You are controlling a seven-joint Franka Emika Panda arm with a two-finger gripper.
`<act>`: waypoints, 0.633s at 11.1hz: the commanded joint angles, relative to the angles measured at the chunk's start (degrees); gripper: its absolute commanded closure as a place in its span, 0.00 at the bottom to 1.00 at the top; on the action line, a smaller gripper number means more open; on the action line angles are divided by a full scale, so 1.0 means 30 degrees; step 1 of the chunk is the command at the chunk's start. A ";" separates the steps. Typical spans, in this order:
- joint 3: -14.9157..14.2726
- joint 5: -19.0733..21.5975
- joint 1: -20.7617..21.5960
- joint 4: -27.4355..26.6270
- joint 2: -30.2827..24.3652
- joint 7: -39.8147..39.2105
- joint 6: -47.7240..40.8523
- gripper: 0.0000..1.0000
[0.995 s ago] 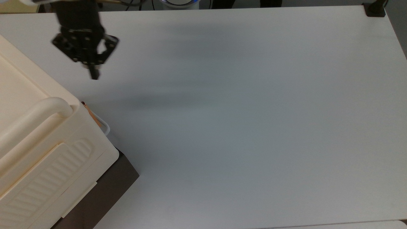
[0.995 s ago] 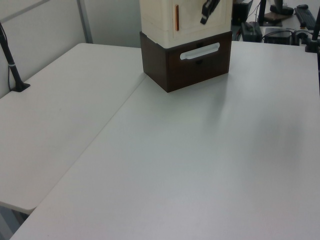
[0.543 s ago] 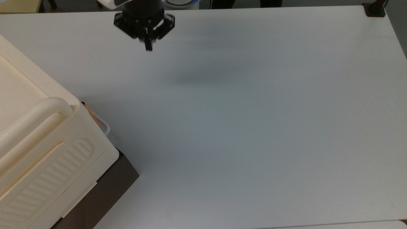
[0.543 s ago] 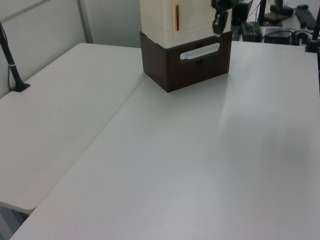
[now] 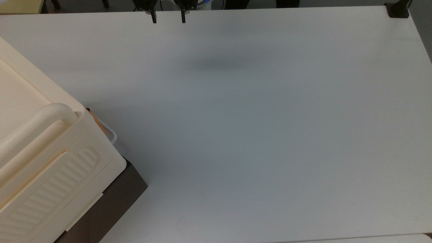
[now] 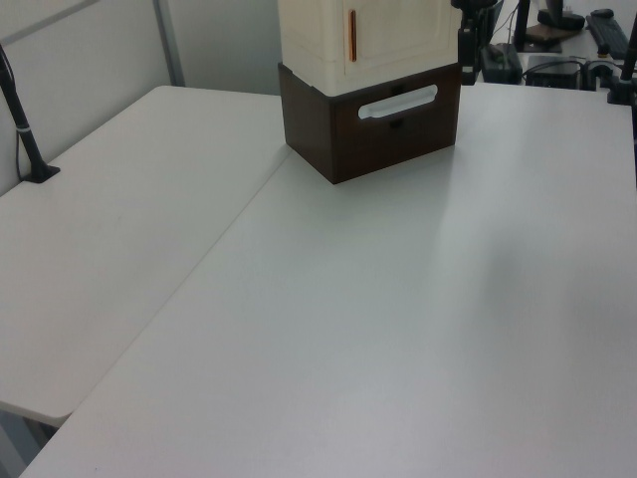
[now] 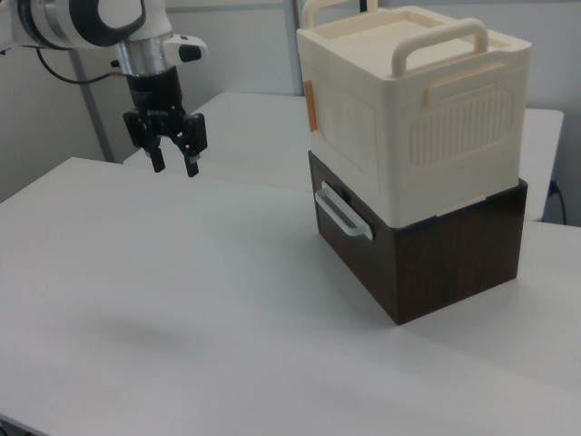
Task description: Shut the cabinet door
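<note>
The cream cabinet stands on its dark brown base at the right view's right. In the top view the cabinet sits at the lower left. Its cabinet door, a flat panel with a recessed inset, lies flush against the body, with an orange strip at its edge. My gripper hangs open and empty above the table, well off to the right view's left of the cabinet. In the top view the gripper is at the table's far edge.
The white table spreads wide beside the cabinet. A white bar handle juts from the brown base. A black clamp sits at the top view's upper right corner. A black post stands on a second table at the left view's left.
My gripper has moved away from the cabinet, toward the top view's upper right, and its fingers have gone from shut to open. The cabinet has not moved.
</note>
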 commanded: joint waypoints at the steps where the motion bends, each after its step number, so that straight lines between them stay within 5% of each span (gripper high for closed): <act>1: 0.0199 -0.0495 -0.0422 -0.0736 -0.0394 0.1738 0.0417 0.00; 7: 0.0227 -0.0848 -0.0276 -0.0677 -0.0452 0.3359 0.1211 0.00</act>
